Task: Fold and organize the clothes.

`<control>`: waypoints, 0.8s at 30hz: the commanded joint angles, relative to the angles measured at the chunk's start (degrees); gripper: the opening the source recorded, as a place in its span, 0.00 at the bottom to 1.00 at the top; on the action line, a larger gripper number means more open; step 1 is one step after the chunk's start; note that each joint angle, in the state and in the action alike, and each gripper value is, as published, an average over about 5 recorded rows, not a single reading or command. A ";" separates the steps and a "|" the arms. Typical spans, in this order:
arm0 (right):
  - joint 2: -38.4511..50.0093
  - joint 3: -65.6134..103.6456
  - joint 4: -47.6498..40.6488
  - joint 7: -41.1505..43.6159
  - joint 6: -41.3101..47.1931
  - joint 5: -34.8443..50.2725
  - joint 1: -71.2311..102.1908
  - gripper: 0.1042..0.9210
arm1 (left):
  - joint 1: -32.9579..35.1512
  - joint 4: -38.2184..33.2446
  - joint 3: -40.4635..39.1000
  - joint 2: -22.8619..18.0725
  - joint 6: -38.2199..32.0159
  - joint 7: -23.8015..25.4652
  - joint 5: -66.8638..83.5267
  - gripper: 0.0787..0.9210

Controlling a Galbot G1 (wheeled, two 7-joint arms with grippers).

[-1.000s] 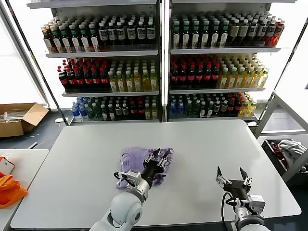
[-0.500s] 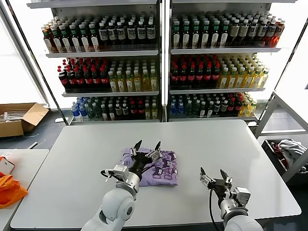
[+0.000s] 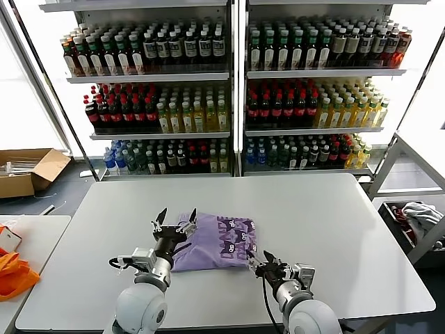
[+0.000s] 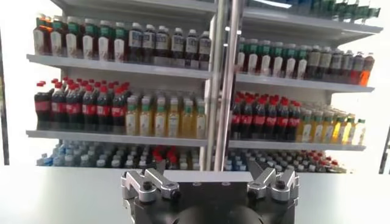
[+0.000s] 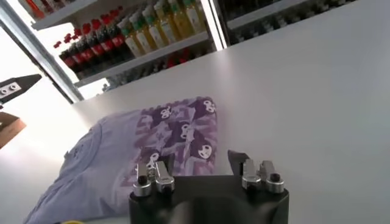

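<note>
No legible text on T-shirt (image 3: 215, 240).

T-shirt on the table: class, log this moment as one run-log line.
T-shirt: folded bundle on table, print up | left pincer: open, raised at its left edge | right pincer: at near-right corner

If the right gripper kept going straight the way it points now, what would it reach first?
Most likely the folded lavender T-shirt. The right gripper sits low over the table, aimed at the shirt's near right corner, where the printed panel lies. Exact height is unclear, so it might skim the tabletop just before the cloth.
</note>
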State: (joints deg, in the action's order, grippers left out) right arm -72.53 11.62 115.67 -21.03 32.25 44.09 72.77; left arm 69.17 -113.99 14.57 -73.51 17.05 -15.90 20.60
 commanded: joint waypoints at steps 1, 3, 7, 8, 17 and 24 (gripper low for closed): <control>1.07 -5.68 -5.91 -4.10 1.03 9.12 -3.88 0.56 | 3.71 -2.01 4.02 1.02 1.71 -1.08 -1.56 0.88; 1.17 -5.16 -6.41 -4.36 1.02 9.45 -3.99 0.50 | 3.79 -1.90 4.26 1.13 1.99 -1.35 -1.05 0.88; 1.14 -4.37 -6.69 -4.71 0.95 9.01 -3.80 0.35 | 3.97 -1.73 4.30 1.18 2.58 -1.61 -0.75 0.88; 1.12 -4.10 -6.45 -4.71 0.94 8.85 -3.71 0.32 | 4.08 -1.71 4.26 1.16 2.68 -1.63 -0.75 0.88; 3.30 1.53 -2.46 -4.17 0.89 5.66 -2.75 0.03 | 5.48 -3.02 4.22 0.86 2.81 -1.69 -0.68 0.88; 7.38 8.40 -5.31 1.06 1.04 1.19 -2.10 0.02 | 6.29 -4.51 3.59 0.59 3.16 -1.62 -0.54 0.88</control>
State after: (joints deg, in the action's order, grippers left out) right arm -68.76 13.27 111.69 -23.71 33.14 48.83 70.46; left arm 74.54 -117.22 17.99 -72.94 19.88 -17.43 20.12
